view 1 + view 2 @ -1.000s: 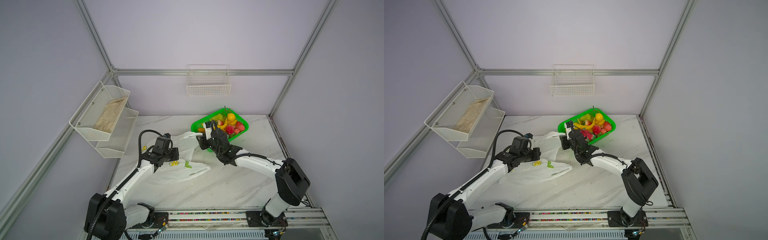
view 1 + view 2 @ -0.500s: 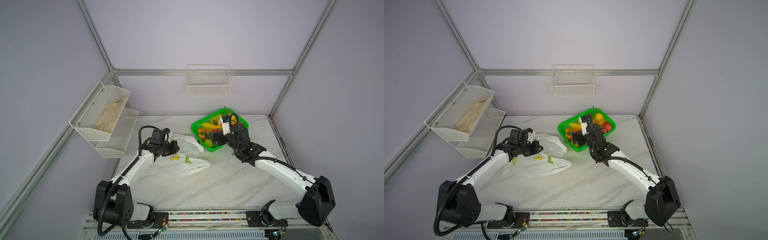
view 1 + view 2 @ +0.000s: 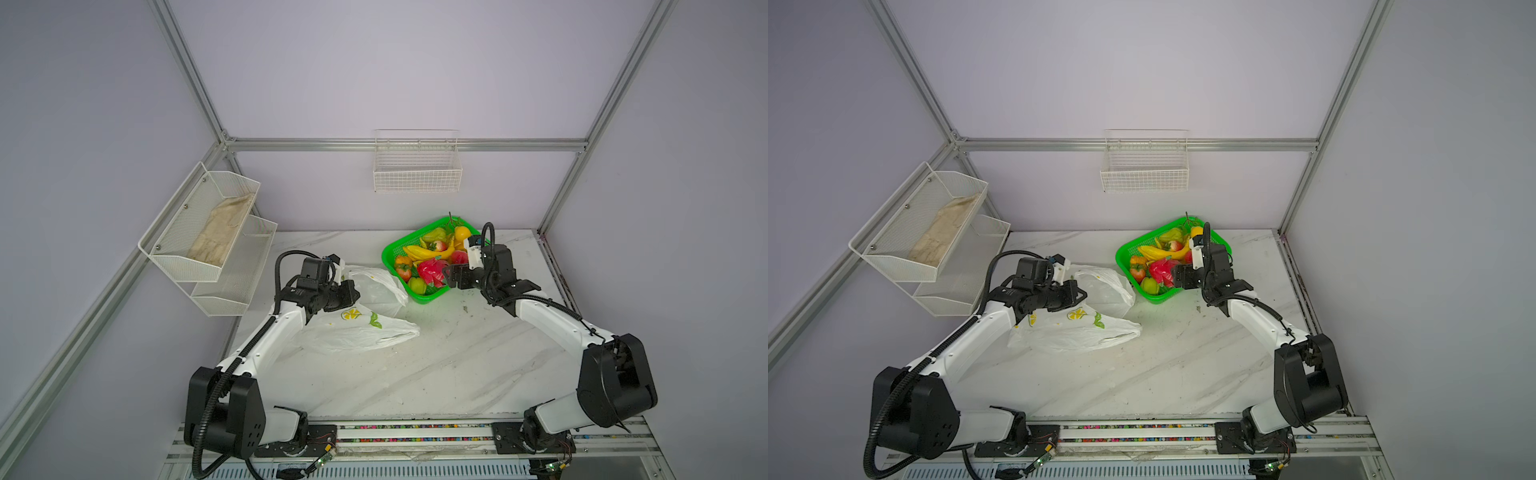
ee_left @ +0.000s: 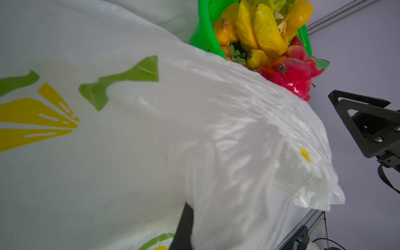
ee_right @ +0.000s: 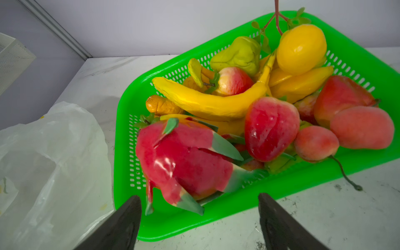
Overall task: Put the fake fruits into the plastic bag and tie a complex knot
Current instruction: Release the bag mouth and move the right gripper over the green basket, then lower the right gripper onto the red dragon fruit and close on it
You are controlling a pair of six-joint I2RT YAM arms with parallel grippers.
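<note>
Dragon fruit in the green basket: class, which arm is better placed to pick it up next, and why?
Right, probably. The right end effector stands open, jaws either side of the dragon fruit; the left end effector is shut on the plastic bag.

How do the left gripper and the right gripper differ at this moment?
The left gripper is shut; the right gripper stands open. The left gripper pinches the plastic bag, part of it raised; the right gripper holds nothing. The left gripper is at the bag; the right gripper faces the dragon fruit by the green basket's rim. Both are black.
</note>
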